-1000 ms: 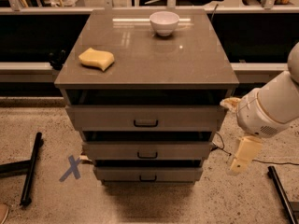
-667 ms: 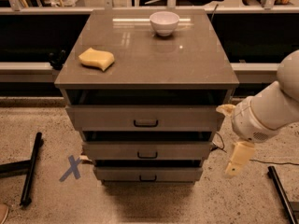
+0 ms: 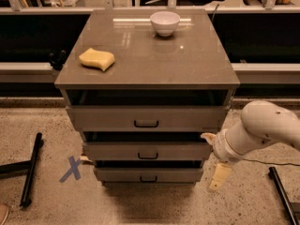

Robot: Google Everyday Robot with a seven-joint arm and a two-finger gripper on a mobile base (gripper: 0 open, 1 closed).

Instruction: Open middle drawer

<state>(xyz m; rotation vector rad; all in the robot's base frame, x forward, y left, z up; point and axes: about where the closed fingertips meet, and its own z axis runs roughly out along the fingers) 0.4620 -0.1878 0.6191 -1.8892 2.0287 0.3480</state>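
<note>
The middle drawer [image 3: 117, 150] is the second of three grey-brown fronts in the cabinet, with a small black loop handle [image 3: 148, 156] at its centre. Its front stands slightly proud of the cabinet. My gripper [image 3: 213, 157] hangs to the right of this drawer at about its height, beside the cabinet's right front corner and apart from the handle. Its cream fingers are spread open, one fingertip [image 3: 206, 136] near the drawer's upper right corner and the other [image 3: 219, 177] lower down. It holds nothing.
The top drawer [image 3: 108, 118] and the bottom drawer [image 3: 117, 175] sit above and below. On the cabinet top [image 3: 154, 55] lie a yellow sponge [image 3: 96, 59] and a white bowl [image 3: 165, 22]. A blue X [image 3: 71, 168] marks the floor at left, near a black stand leg [image 3: 31, 168].
My arm has moved left and down, bringing the gripper closer to the cabinet's right side at the middle drawer's height. The drawers have not moved.
</note>
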